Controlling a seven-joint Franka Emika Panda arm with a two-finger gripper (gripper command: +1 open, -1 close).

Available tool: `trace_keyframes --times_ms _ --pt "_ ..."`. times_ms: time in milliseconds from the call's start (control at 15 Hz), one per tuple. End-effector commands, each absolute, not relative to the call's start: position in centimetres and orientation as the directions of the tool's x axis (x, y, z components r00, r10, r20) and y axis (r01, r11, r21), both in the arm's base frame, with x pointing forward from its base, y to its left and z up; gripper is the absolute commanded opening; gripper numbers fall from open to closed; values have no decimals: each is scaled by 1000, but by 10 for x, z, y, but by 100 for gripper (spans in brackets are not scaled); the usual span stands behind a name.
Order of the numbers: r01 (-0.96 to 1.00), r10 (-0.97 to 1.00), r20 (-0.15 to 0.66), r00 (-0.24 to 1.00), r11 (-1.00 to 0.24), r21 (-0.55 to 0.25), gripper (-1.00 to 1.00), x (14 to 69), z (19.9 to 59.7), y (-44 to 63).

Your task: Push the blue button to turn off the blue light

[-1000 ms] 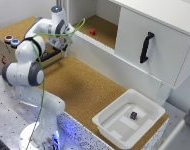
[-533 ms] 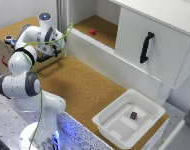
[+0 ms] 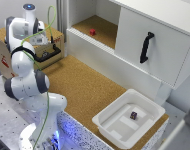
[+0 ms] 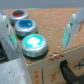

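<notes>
Robotics lab test bench, not a lived-in room. White Franka arm (image 3: 26,75) bolted to a perforated metal breadboard base (image 3: 7,117), green cable (image 3: 45,100) trailing down it. Cork-covered tabletop (image 3: 87,90). Plain white mock cabinet (image 3: 145,45) at 1 o'clock, black handle (image 3: 145,47), no household clutter. White plastic bin (image 3: 127,120) at 4 o'clock. Wooden button box (image 4: 55,37) carries illuminated test buttons.

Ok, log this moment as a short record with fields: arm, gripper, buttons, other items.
arm: bent over the wooden box at the exterior view's left
gripper: gripper open, fingers either side of the buttons, not touching them
buttons: blue button in the middle of a row, red-centred button on one side, lit cyan button on the other
other items: white tray holding a small dark block; red object in cabinet
</notes>
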State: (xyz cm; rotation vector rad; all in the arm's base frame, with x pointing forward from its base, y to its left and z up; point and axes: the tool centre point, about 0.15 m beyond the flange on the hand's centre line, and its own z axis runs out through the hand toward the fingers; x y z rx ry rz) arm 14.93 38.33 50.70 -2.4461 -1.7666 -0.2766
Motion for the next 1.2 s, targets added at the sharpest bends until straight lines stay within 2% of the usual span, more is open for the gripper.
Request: trace_keyframes --times_ms 0,333,400,533,733,1133 --pt "986 985 -87 148 -140 94 100 150 522 449" --pt "994 998 5 56 -57 98 100 130 551 482" --pt "997 999 30 45 -47 65 -100 125 558 486" --pt "999 998 54 22 -24 35 -100 124 561 493" --pt "998 994 91 63 -60 -36 -100 139 559 497" --pt "996 994 102 -27 35 -76 -100 134 536 549"
